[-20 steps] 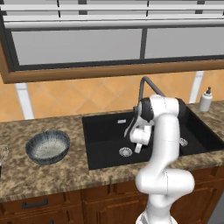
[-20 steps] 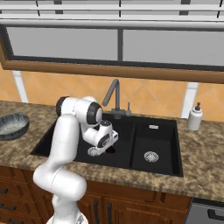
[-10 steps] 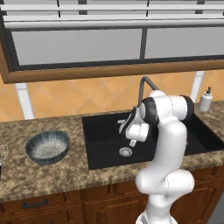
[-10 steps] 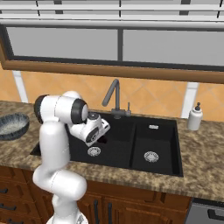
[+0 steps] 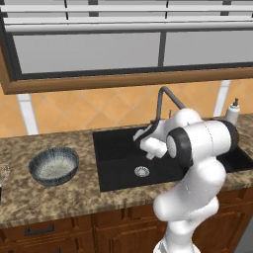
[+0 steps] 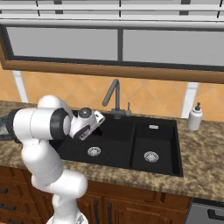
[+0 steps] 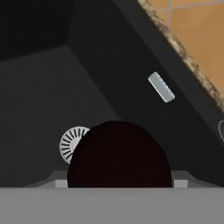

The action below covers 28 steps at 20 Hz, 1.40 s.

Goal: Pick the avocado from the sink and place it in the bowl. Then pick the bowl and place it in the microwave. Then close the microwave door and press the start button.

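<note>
The avocado (image 7: 118, 153) fills the lower middle of the hand view as a big, nearly black round shape between my fingertips (image 7: 180, 179). My gripper (image 7: 118, 183) is shut on it, above the left basin of the black sink (image 5: 116, 155), over the steel drain (image 7: 72, 143). From the base, the gripper (image 5: 140, 137) (image 6: 99, 117) hangs over the sink (image 6: 131, 131) near the tap. The blue-grey bowl (image 5: 53, 166) sits empty on the counter left of the sink. The microwave is out of view.
A grey gooseneck tap (image 5: 165, 99) (image 6: 112, 94) rises behind the sink, close to the hand. A soap bottle (image 5: 232, 112) (image 6: 195, 117) stands at the back right. Granite counter (image 5: 59, 197) surrounds the basin. A second drain (image 6: 151, 156) lies in the right basin.
The hand has risen out of the basin and drifted left with the avocado in it, and the arm's elbow has swung round. The bowl has stayed put.
</note>
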Available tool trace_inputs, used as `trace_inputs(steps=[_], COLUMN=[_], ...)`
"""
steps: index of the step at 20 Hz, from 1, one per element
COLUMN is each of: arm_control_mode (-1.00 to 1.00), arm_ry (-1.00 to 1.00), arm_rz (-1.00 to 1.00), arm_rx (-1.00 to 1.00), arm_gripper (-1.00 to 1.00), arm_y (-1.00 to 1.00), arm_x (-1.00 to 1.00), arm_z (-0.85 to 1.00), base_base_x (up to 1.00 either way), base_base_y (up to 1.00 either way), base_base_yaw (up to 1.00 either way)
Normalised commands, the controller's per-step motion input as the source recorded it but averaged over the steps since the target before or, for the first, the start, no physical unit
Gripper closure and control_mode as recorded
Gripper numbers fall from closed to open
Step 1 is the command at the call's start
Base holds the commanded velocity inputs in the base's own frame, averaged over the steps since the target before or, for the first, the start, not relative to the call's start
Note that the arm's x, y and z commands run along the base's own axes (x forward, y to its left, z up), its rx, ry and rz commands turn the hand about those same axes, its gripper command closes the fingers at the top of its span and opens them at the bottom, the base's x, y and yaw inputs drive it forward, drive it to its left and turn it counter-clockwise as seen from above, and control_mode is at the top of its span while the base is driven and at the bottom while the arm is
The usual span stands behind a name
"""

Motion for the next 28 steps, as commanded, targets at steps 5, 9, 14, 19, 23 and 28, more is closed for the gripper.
trace_inputs(steps=[5, 9, 14, 19, 23, 28], arm_control_mode=[-1.00, -1.00, -1.00, -1.00, -1.00, -1.00], arm_ry=[-0.09, -0.01, -0.16, -0.14, 0.01, 0.26], arm_rz=[0.03, 0.06, 0.06, 0.03, 0.00, 0.00], arm_rx=[0.03, 0.08, 0.10, 0.08, 0.09, 0.01], arm_gripper=[1.00, 1.00, 1.00, 1.00, 1.00, 1.00], arm_y=[0.25, 0.24, 0.39, 0.59, 0.53, 0.59], arm_x=[-0.35, -0.34, -0.27, -0.34, -0.46, -0.28], arm_z=[0.97, 1.00, 1.00, 1.00, 1.00, 1.00], base_base_x=[0.00, 0.00, 0.00, 0.00, 0.00, 0.00], base_base_y=[0.00, 0.00, 0.00, 0.00, 0.00, 0.00], base_base_yaw=[0.00, 0.00, 0.00, 0.00, 0.00, 0.00])
